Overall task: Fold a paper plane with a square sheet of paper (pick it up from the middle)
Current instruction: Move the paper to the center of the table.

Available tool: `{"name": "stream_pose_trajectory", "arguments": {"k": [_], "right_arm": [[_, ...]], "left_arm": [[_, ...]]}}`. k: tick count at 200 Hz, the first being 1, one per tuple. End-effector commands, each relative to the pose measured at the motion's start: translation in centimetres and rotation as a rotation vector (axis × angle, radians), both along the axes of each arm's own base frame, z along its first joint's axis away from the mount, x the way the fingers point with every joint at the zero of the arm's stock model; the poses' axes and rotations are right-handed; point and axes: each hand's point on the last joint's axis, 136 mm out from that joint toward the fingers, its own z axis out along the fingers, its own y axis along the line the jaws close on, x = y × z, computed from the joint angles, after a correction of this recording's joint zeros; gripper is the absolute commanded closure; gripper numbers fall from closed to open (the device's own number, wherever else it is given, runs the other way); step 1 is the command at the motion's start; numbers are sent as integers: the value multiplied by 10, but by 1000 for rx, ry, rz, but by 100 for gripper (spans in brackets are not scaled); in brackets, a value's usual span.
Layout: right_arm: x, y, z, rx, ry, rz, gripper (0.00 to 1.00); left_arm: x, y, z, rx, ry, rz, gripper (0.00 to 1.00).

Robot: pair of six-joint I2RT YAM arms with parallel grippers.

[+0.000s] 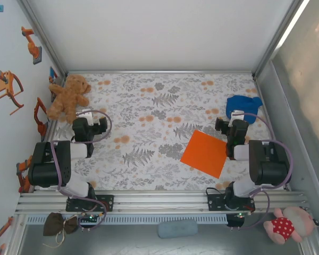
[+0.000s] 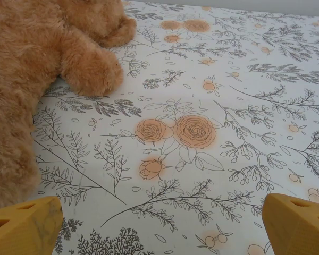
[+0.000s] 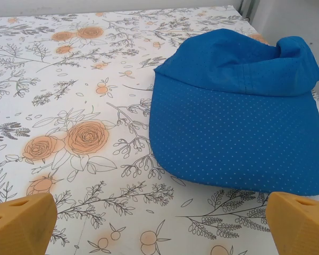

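One square sheet of paper (image 1: 204, 153), seemingly flat, near right pincer (image 1: 234, 121)

Both arms sit folded low by their bases, elbows bent. The left pincer (image 1: 90, 116) holds its yellow fingers (image 2: 24, 228) spread wide and empty; the right pincer (image 1: 237, 118) gapes likewise.

The square sheet of paper (image 1: 203, 153) is plain bright orange, the worktop (image 1: 149, 111) white with grey foliage and orange roses, the cap (image 3: 234, 122) blue with fine pale dots, the teddy bear (image 1: 69, 98) golden-brown.
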Motion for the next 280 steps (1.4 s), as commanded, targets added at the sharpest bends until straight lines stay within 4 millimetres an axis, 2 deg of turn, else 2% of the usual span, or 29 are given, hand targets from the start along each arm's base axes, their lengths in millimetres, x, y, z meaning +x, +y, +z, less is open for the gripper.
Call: {"name": "stream_pose_trajectory", "arguments": {"k": [1,180,227,246,280], "right_arm": [[9,0,12,13,-39,0,1],[9,-1,13,13,-40,0,0],[8,-1,13,13,-40,-1,4],[6,2,20,13,-61,11,6],[4,-5,49,5,-39,-26,9]], "left_arm": [[7,-1,8,13,-28,-7,4],[6,-1,8,11,-26,-9,4],[6,0,9,12,-32,-4,4],[5,1,16,22,-35,14,4],[-4,10,47,13,33,99,4]]}}
